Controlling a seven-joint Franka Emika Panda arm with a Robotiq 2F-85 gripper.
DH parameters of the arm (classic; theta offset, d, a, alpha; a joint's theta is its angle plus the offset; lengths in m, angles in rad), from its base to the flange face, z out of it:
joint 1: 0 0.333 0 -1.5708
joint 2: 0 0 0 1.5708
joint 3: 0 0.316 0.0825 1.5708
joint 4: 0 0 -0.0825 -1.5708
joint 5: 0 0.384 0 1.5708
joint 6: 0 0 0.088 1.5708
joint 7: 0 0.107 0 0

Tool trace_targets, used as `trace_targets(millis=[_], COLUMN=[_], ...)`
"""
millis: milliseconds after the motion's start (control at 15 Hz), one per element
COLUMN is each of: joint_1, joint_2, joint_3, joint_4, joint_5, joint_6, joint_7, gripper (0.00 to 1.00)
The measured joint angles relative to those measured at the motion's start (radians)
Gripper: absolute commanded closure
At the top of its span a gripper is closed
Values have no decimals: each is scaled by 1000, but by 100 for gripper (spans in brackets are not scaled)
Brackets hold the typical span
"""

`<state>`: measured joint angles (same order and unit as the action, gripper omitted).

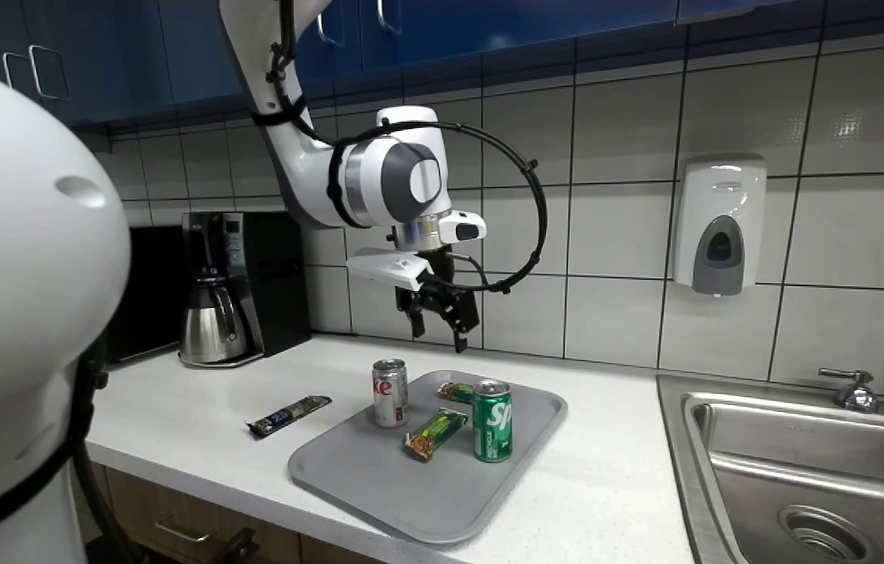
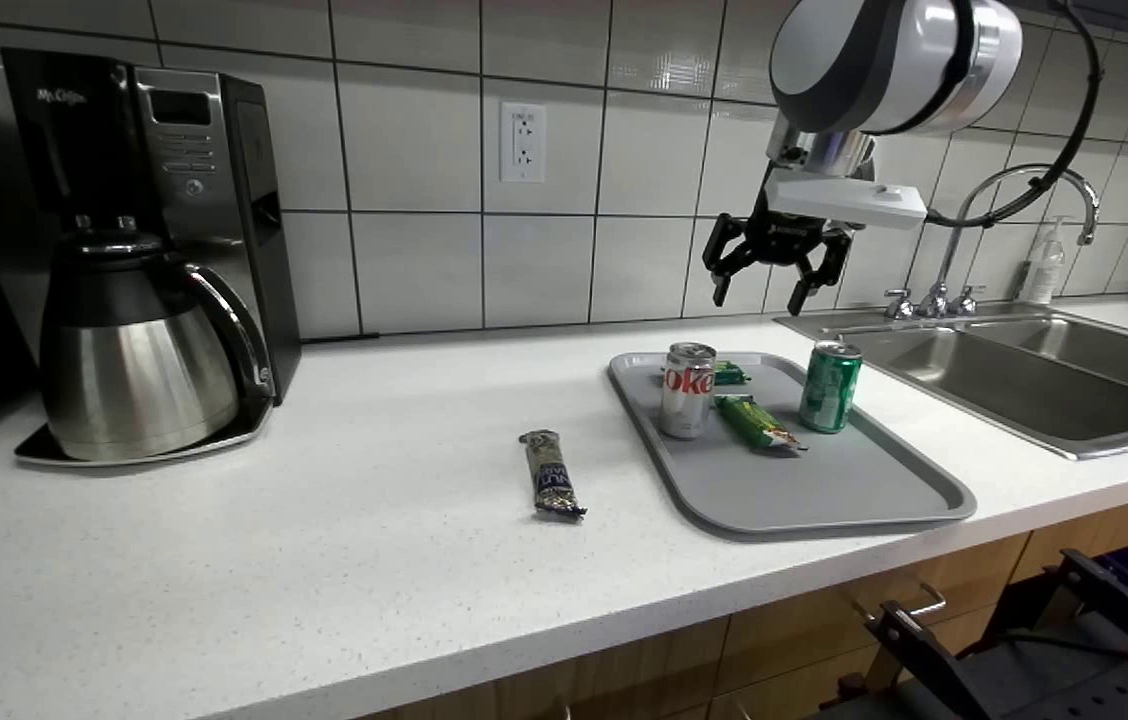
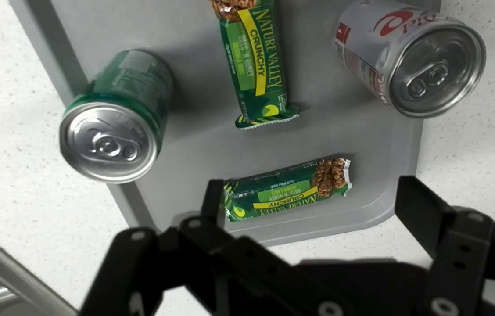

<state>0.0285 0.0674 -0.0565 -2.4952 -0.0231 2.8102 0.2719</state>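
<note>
Black two-fingered gripper (image 2: 759, 303), spread wide above grey plastic tray (image 2: 819, 487), green-wrapped oblong granola bars (image 3: 289, 191), silver cylindrical can (image 2: 687, 392), green cylindrical can (image 2: 831, 388)

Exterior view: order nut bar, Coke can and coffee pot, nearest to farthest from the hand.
1. Coke can: on the tray, lower than the hand.
2. Nut bar: on the counter, beside the tray.
3. Coffee pot: farther along, at the coffee maker.

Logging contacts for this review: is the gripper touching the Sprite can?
Apart. In both exterior views the open gripper hangs higher than the Sprite can, with background plainly showing between its lower ends and the can's top.
</note>
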Motion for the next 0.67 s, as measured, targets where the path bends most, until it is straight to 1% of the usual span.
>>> trace_targets(millis=[667], joint_1=[-5], joint_2=[1], joint_3=[-19], joint_4=[-29], joint_5=[-23], joint_6=[-11], joint_7=[0], gripper=[0])
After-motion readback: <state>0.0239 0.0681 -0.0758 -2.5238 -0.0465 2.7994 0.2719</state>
